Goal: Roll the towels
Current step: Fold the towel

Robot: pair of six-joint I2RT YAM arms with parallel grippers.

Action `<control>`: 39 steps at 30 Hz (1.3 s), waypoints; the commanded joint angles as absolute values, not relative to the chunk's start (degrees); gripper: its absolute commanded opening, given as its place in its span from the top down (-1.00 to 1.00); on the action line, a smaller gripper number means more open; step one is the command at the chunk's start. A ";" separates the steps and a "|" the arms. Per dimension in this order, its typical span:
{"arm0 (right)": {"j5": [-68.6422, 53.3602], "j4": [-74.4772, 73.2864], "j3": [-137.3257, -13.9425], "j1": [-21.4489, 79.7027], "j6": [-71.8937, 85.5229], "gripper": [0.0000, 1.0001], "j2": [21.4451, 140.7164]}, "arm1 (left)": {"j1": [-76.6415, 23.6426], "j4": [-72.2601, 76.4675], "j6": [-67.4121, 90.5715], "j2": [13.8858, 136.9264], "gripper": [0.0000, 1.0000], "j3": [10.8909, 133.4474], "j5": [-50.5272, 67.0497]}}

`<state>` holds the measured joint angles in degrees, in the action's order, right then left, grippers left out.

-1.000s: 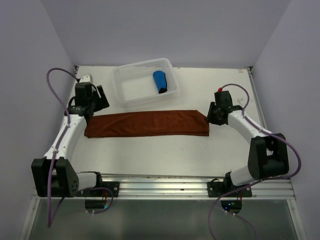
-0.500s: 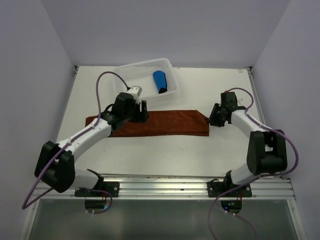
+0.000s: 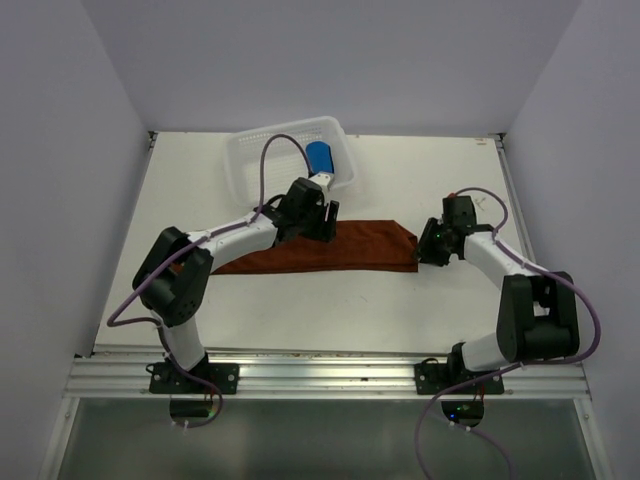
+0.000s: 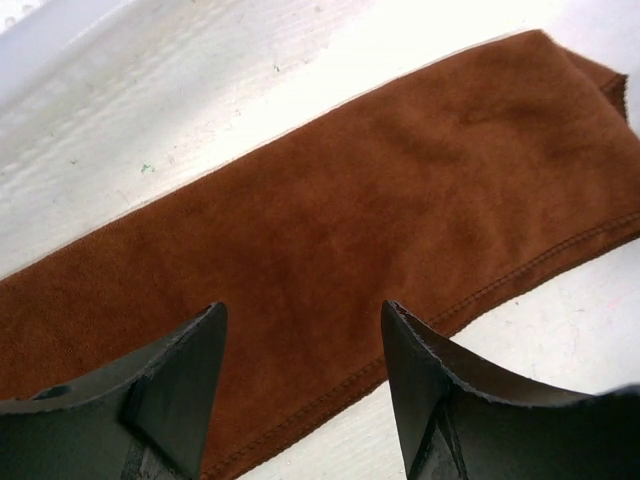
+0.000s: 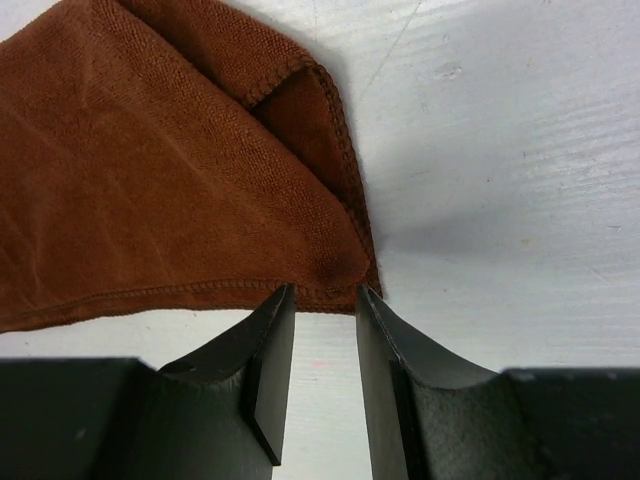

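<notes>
Rust-brown towel (image 3: 370,246): flat folded strip, middle of table (image 3: 300,300). Blue towel (image 3: 320,160): rolled, in white mesh basket (image 3: 250,170), far edge. Left gripper (image 4: 300,320): open over strip. Right gripper (image 5: 322,300): jaws slightly apart, empty, at strip's right corner.

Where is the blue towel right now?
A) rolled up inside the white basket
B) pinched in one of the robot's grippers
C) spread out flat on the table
A: the blue towel sits as a small roll inside the white basket, and no gripper holds it.
</notes>
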<state>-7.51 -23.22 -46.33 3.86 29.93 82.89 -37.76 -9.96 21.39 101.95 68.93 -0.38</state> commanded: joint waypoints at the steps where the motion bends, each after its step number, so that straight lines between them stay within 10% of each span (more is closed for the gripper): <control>1: -10.11 -21.01 -46.14 3.96 31.03 0.31 83.85 | -37.97 -8.79 19.69 102.92 -0.33 71.37 -1.93; 7: -10.20 -19.87 -45.62 4.04 30.85 0.32 85.69 | -38.06 -9.84 19.42 103.27 -0.32 71.02 -2.20; 18: -9.49 -20.56 -47.02 3.96 30.06 1.00 85.69 | -38.06 -10.20 19.16 103.36 -0.32 70.67 -2.37; 39: -9.49 -26.98 -58.79 6.68 27.42 1.00 84.10 | -39.20 -10.28 19.69 103.80 -0.31 70.22 -1.58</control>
<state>-8.58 -25.78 -55.68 6.11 28.56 82.59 -38.68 -11.22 20.34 103.61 69.01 -1.72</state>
